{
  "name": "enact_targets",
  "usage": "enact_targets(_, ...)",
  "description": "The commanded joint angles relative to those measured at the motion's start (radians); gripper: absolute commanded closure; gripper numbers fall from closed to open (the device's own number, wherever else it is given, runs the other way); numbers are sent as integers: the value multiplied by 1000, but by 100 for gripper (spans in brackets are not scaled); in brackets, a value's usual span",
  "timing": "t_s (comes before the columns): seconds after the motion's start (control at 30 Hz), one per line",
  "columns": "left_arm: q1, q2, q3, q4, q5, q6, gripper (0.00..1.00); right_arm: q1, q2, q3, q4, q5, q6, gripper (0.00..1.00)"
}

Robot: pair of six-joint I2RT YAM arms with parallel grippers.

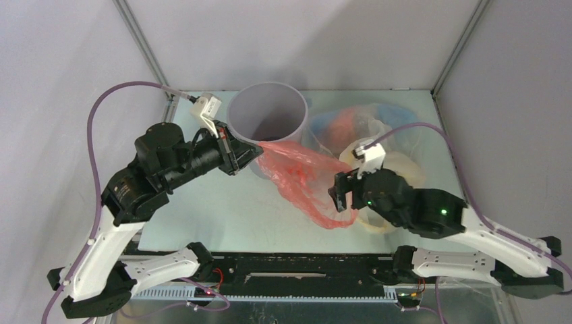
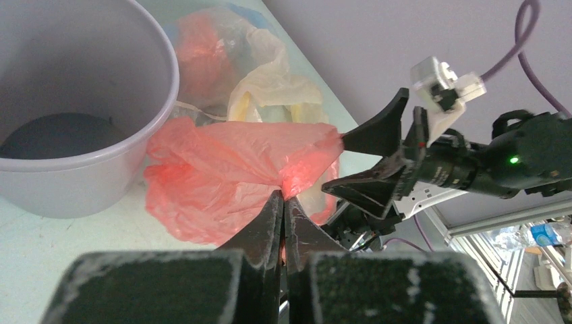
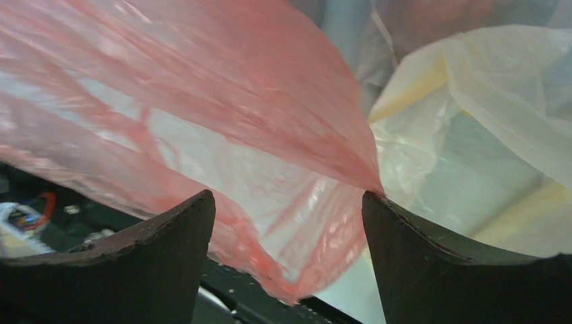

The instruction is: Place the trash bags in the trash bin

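A: There's the red-pink bag (image 1: 305, 177). It's thin, crinkly and see-through enough to glow along its folds, and it's drawn out into a long wrinkled sheet between the two arms.

B: The left pincer (image 2: 283, 197) has hold of it! Its fingers are pressed tight together with a pinch of red film caught right at the tips.

A: From that pincer the sheet fans outward and sags toward the bench (image 1: 222, 209). I cannot tell whether the lowest folds touch it.

B: Over to the right pincer (image 3: 287, 202). Its jaws are spread wide and clamp nothing. The red sheet hangs across the gap in front of them, and one gathered corner touches the tip of one finger.

A: And the trash bin (image 1: 270, 108)?

B: Round, plain light grey, flaring to a wider rim, upright, dark down at the bottom. It stands just beside the left pincer, whose tips sit in front of it. The end of the bag nearest the bin is held up in the air by that pincer.

A: Just beyond the right pincer, behind the red sheet, the pale yellow bag (image 3: 472, 88) lies bunched and creased.

B: Farther from that pincer, next to the bin, the light blue bag (image 1: 390, 109) sits in a translucent heap with more red showing through.
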Motion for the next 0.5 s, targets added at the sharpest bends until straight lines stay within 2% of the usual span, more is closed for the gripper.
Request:
enact_targets(0.0,9,-4,39,-41,-24,28,96,8,49,19,-46,169,14,18)
enact_targets(0.23,10,-4,27,-46,-21,35,96,-2,98,-26,4,212,3,27)
enact_targets(0.47,23,-9,40,-63,-43,44,96,-58,60,-148,158,-6,-15,31)
